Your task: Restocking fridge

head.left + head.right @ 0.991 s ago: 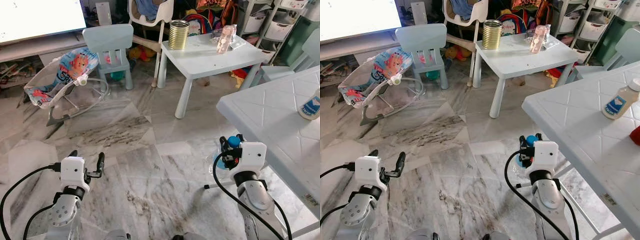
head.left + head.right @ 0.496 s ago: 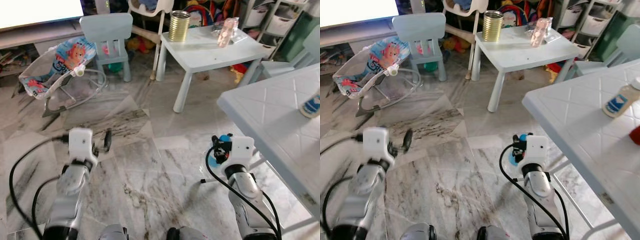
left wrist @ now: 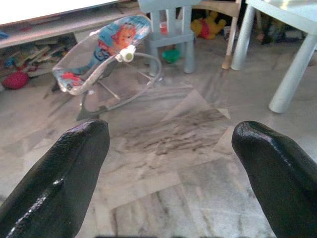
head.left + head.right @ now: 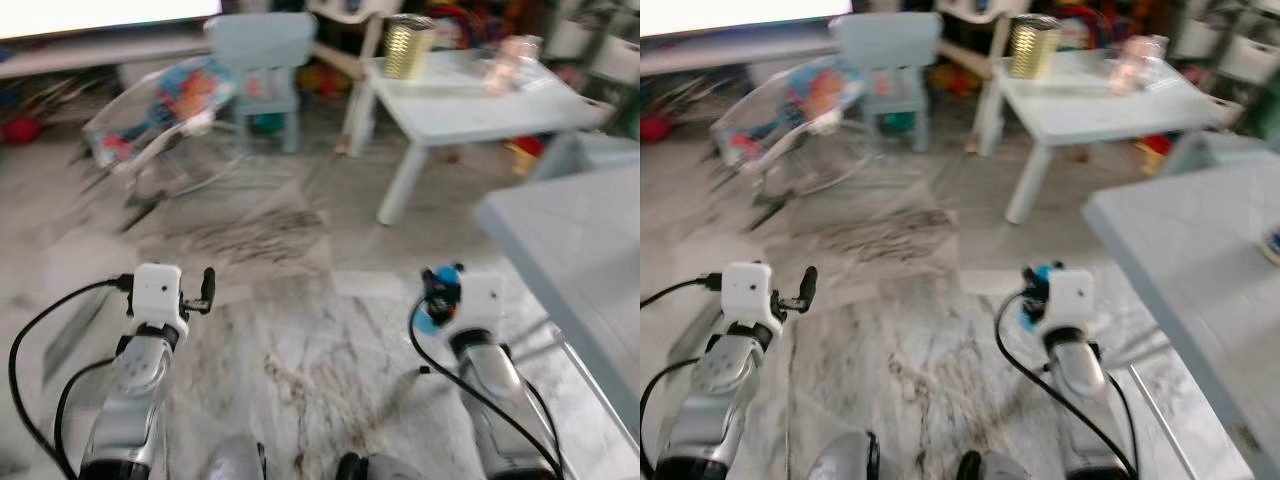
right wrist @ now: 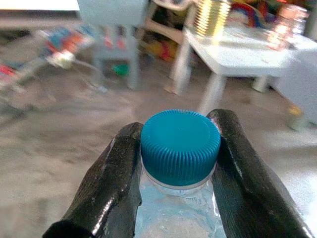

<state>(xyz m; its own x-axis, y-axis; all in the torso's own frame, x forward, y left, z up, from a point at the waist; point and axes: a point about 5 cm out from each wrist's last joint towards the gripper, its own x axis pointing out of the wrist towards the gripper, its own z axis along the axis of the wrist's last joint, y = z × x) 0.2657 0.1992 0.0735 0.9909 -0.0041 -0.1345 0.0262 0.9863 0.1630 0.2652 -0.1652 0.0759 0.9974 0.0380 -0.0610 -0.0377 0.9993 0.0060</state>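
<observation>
My right gripper (image 5: 179,163) is shut on the neck of a clear water bottle (image 5: 178,218), just under its blue ribbed cap (image 5: 180,146). In the left eye view the bottle's blue cap (image 4: 443,275) sticks out in front of the right gripper (image 4: 438,292), low over the marble floor beside the big white table (image 4: 585,260). My left gripper (image 4: 200,297) is held out over the floor on the left. Its two black fingers (image 3: 59,183) stand wide apart with nothing between them.
Ahead stands a small white table (image 4: 470,95) with a yellow can (image 4: 406,48) and a clear pinkish bottle (image 4: 503,60). A light blue child chair (image 4: 262,45) and a baby bouncer (image 4: 165,115) stand to the left. Marble floor (image 4: 310,290) lies between them. The eye views are blurred.
The whole picture has slid to the right and blurred, so the camera has turned. My left arm sits about as high as a second ago. The right gripper keeps its hold on the bottle.
</observation>
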